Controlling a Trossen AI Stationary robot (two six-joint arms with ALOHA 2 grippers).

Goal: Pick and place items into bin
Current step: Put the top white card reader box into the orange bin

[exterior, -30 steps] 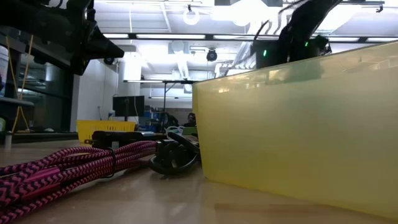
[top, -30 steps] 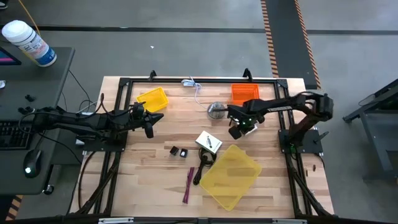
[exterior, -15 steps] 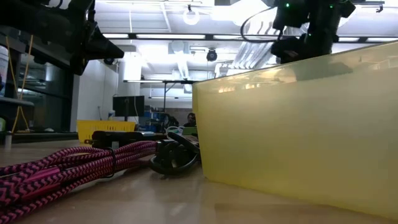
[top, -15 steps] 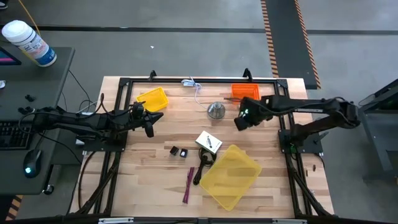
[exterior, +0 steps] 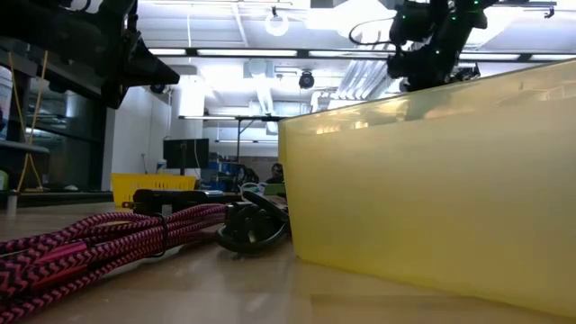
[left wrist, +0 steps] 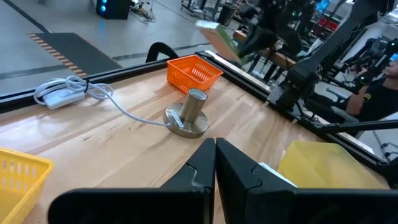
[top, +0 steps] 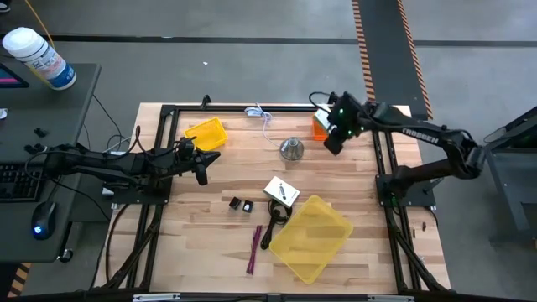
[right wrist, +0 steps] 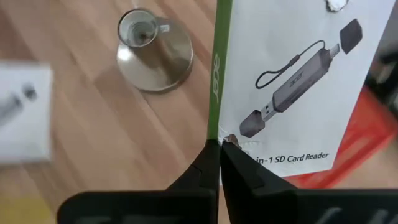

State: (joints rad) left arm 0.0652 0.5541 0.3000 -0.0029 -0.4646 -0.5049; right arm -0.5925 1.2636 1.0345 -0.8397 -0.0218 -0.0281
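Over the orange basket (top: 320, 126) at the table's far right, the right gripper (right wrist: 219, 144) pinches 1 white card (right wrist: 292, 93) by its edge, raised clear of the table, with the silver dome (top: 291, 149) nearby. The left gripper (left wrist: 215, 149) hangs with fingers pressed together at the left side, near the small yellow basket (top: 206, 132). Beside the yellow bin (top: 311, 236) lie 1 white card (top: 281, 192), 2 black cubes (top: 241, 204), the cable coil (top: 275, 226) and the maroon cord bundle.
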